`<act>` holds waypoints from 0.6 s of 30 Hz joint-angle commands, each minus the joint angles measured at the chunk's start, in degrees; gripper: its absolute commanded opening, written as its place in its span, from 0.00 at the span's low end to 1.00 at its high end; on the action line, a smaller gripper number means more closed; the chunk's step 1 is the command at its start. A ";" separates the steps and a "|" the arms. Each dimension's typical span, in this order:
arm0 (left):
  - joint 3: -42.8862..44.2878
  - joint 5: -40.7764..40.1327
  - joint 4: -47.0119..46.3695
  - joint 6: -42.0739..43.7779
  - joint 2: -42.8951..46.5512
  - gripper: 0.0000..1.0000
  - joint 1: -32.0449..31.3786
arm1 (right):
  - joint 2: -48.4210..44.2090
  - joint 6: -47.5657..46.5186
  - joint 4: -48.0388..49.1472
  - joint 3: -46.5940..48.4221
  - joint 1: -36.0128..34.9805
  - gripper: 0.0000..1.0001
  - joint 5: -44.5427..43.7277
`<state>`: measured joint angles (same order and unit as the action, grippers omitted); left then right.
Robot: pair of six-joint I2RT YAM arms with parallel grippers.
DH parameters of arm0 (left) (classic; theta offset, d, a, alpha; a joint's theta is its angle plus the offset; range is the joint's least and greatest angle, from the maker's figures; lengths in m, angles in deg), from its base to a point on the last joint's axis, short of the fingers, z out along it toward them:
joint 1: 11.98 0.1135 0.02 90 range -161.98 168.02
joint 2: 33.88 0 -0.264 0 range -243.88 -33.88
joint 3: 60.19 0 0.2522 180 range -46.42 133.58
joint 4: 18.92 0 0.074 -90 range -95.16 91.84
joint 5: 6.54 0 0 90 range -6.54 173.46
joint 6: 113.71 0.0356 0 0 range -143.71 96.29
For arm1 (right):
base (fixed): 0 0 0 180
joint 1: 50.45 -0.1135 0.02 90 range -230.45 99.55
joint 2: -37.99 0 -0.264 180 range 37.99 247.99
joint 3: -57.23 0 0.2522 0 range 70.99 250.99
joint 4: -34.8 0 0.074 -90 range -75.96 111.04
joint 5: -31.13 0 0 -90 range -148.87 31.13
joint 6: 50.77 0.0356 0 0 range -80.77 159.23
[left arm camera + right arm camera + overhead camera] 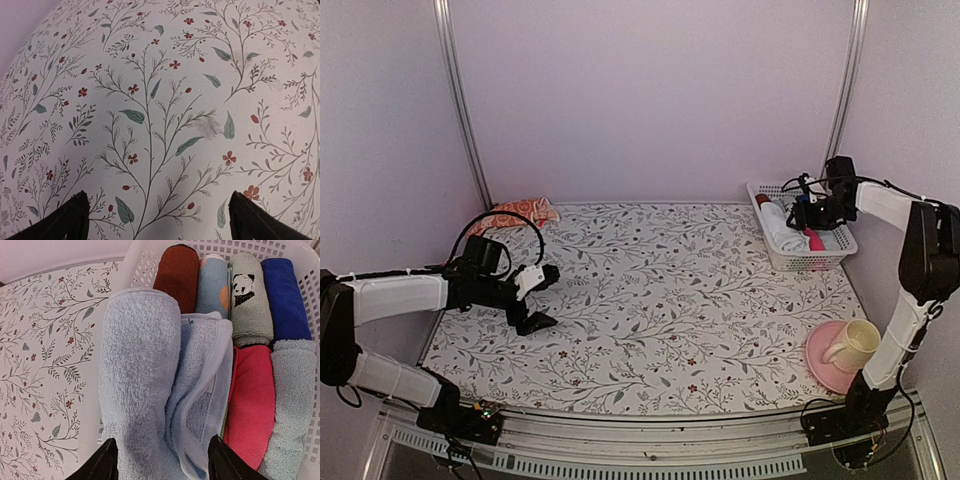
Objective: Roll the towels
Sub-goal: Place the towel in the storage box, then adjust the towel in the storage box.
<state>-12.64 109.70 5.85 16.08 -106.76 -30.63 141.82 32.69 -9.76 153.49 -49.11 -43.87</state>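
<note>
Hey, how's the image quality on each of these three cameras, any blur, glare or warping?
Top external: soft, even, pinkish light, no glare, sharp. Left wrist: the floral table bulges with fisheye warping. Right wrist: the light blue towel is crisp, while the white basket rim looks nearly washed out.

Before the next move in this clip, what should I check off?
1. Blue towel lies in basket: ok, though its outer layer looks loose.
2. Right end effector open above it: ok.
3. Left end effector open, empty, over table: ok.
4. Orange towel rolled: not ok, it lies crumpled at the far left corner.
5. Orange towel within reach: cannot tell.
</note>
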 commanded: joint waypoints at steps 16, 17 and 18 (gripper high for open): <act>-0.62 -0.52 -1.46 -0.50 -0.80 0.97 0.63 | 4.86 -4.17 -7.00 9.53 -16.89 0.61 -30.53; -0.64 -0.56 -1.48 -0.55 -0.76 0.97 0.61 | 5.29 -4.25 -7.10 9.81 -16.91 0.61 -31.16; -0.64 -0.62 -1.59 -0.53 -0.82 0.97 0.59 | 5.65 -4.22 -7.13 9.99 -16.95 0.61 -31.47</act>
<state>-12.67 109.35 5.39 15.82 -107.16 -30.63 144.99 28.97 -14.73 161.81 -65.85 -69.46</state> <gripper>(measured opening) 0.973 0.611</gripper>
